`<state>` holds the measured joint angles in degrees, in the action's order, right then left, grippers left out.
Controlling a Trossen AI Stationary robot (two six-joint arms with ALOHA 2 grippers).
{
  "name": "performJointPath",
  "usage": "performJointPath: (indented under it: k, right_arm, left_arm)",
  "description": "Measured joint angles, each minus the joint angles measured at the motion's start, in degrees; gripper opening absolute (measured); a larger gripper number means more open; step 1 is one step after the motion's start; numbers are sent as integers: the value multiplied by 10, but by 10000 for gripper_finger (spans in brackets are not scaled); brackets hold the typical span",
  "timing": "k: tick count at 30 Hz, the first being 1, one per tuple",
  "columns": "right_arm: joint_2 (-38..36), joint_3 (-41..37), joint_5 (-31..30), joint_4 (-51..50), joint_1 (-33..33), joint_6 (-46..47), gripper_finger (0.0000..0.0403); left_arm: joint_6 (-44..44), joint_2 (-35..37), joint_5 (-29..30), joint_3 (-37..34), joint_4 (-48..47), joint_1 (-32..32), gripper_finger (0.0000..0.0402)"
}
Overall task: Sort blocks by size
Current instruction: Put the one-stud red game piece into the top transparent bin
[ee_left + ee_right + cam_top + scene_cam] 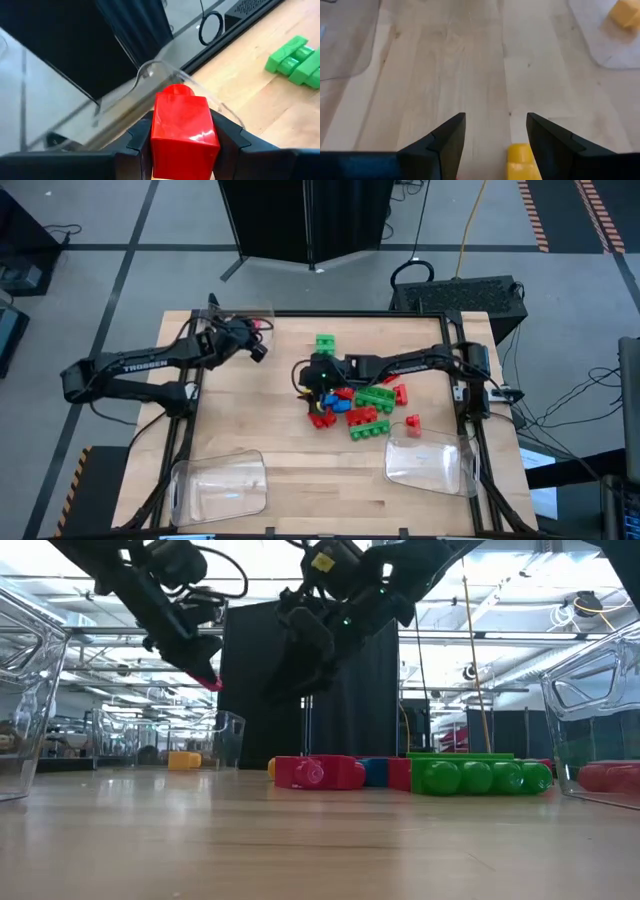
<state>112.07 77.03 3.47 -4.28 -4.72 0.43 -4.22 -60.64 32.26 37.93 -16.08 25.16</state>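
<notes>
left gripper [182, 145]: holds 1 small red block [184, 131] over the far-left tray [250, 313]
right gripper [496, 131]: fingers apart, empty, above the pile [355, 405]
left to do: most of the pile unsorted

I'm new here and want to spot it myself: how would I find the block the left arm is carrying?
Look to the table's far left corner, where a clear tray stands. The left gripper hangs there, shut on a small red block. Unlike the other blocks heaped mid-table under the right gripper, it is off the table, pinched between two dark fingers.
</notes>
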Motion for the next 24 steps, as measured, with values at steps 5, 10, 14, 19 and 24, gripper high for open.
performJointPath:
  k: [5, 10, 14, 19, 24]
  right_arm:
    - [0, 0, -91, 1, 27, -21, 199]
    - [0, 0, -172, 1, 42, -30, 199]
    - [0, 0, -166, 2, 43, -22, 199]
    - [4, 0, -165, -9, 43, -21, 199]
    - [4, 0, -169, -8, 48, -1, 199]
  left_arm:
    - [-45, -1, -21, 0, -1, 33, 135]
    - [-83, -1, -21, -13, 1, 54, 135]
    - [-109, -1, -21, -19, -6, 66, 135]
    - [-114, -1, -25, -19, -11, 67, 136]
    - [-102, -1, -49, -19, -10, 67, 159]
